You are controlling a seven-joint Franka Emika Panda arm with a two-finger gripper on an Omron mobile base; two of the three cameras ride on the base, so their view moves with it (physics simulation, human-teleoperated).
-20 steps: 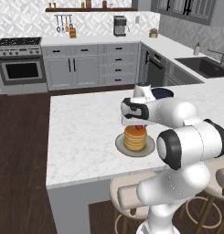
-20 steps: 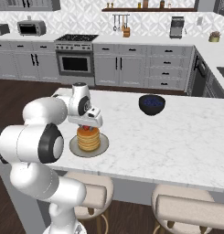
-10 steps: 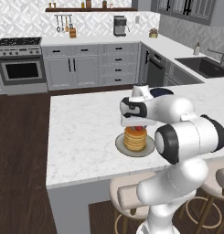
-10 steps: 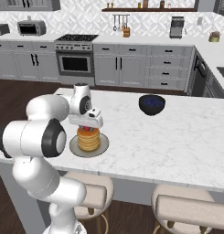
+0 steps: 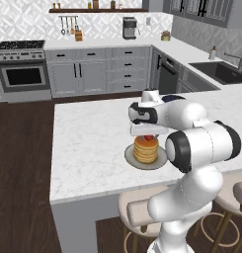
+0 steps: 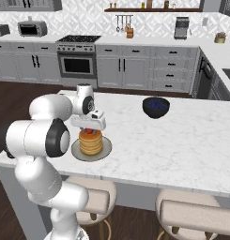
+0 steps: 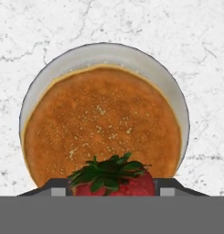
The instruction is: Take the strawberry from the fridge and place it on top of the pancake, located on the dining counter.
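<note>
Gripper [image 5: 148,135] sits right over the pancake [image 5: 145,149], centre of the left base frame, a touch higher than a second ago. In the hand view the strawberry [image 7: 114,180] is at bottom centre between the finger tips [image 7: 58,187], over the near edge of the pancake top. Can't tell if the jaws are gripping it or parting. If they're letting go, the placement is nearly done; the berry is off-centre, so it may roll toward the stack's edge.

Containers: grey plate [image 5: 132,159] holds the pancake stack on the marble table [image 5: 88,143]. Black bowl [image 6: 156,107], right of centre in the right base frame, contents unclear.
</note>
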